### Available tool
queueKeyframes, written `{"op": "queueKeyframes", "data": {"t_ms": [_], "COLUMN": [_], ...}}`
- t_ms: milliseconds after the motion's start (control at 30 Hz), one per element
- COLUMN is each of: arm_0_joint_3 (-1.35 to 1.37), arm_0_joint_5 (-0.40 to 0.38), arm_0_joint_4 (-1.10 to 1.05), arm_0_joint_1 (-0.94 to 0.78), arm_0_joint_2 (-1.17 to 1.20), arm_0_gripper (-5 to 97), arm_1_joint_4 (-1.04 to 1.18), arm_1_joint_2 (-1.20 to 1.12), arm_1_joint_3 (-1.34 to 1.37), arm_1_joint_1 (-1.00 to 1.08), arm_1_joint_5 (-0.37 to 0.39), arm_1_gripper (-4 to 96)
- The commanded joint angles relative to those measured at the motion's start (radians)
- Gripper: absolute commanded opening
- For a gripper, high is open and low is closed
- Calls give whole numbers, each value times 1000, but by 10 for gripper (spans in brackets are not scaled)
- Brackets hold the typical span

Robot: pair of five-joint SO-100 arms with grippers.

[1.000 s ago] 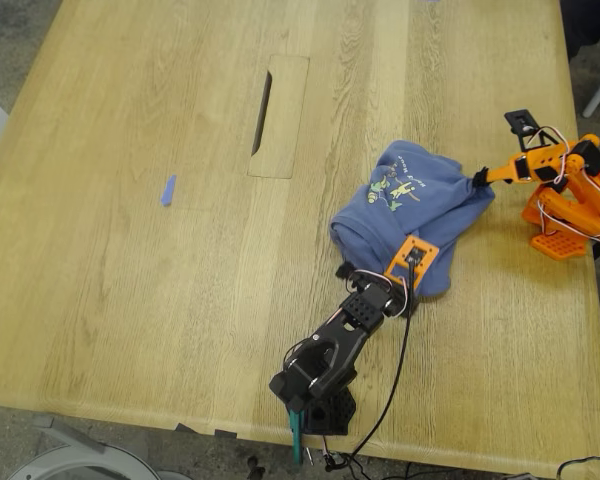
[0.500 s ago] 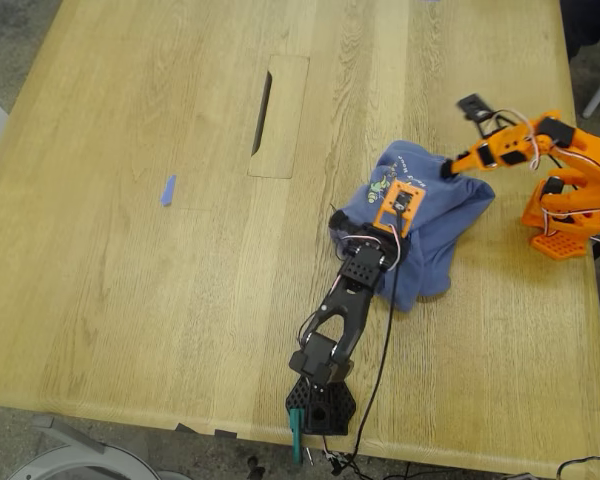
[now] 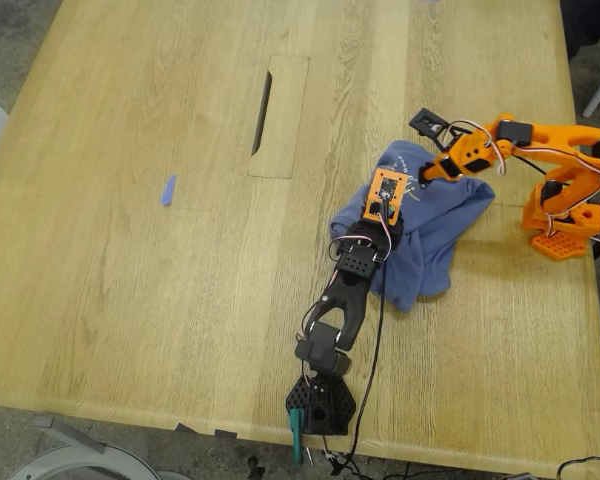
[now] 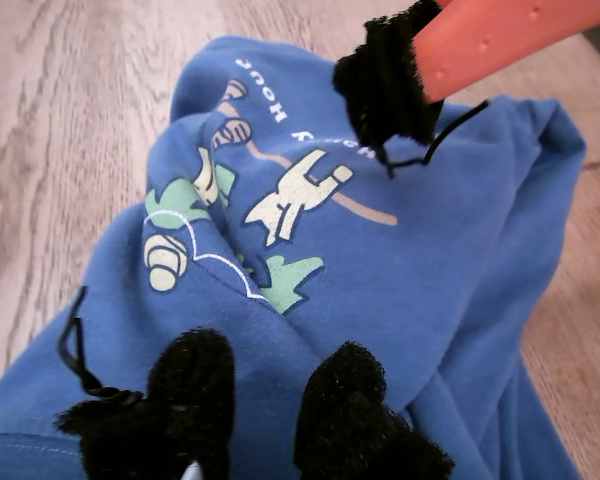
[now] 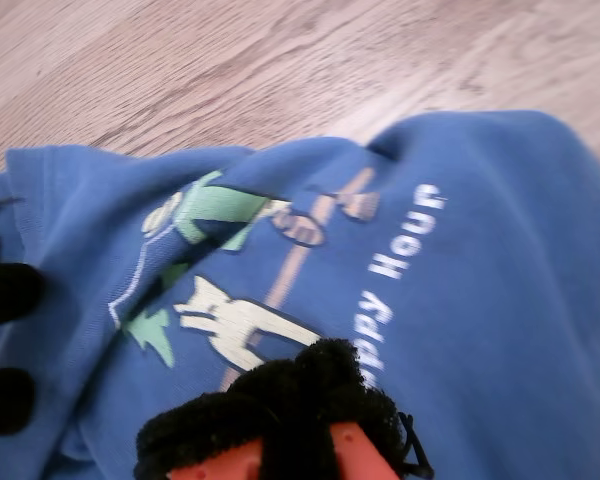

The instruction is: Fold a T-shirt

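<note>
Crumpled right of centre on the desk (image 3: 130, 300), the soft, limp T-shirt (image 3: 435, 235) is bunching under my first pincer (image 4: 265, 400), slightly parted, and my second pincer (image 5: 300, 400), closure unclear; hems offer grip.

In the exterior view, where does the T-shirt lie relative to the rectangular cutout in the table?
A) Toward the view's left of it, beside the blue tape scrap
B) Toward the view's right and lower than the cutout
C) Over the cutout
B: the bunched T-shirt lies right of and below the cutout, clear of it.
</note>
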Motion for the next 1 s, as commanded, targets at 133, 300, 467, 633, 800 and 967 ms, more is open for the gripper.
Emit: {"op": "queueKeyframes", "data": {"t_ms": [133, 300, 467, 633, 800, 967], "arm_0_joint_3": [-92, -80, -35, 41, 133, 184], "arm_0_joint_5": [-67, -81, -84, -86, -87, -97], "arm_0_joint_4": [-109, -163, -195, -204, -202, -176], "arm_0_joint_1": [38, 8, -69, -150, -210, -268], "arm_0_joint_2": [-86, -150, -160, -129, -83, -52], "arm_0_gripper": [91, 84, 85, 86, 86, 92], "arm_1_joint_4": [-192, -267, -229, -77, 92, 221], "arm_1_joint_2": [-52, 38, 227, 459, 669, 772], "arm_1_joint_3": [78, 316, 534, 661, 732, 729], "arm_1_joint_1": [-52, -63, -34, 17, 77, 144], "arm_1_joint_5": [12, 48, 72, 84, 89, 94], "arm_1_gripper": [1, 0, 0, 0, 0, 0]}}
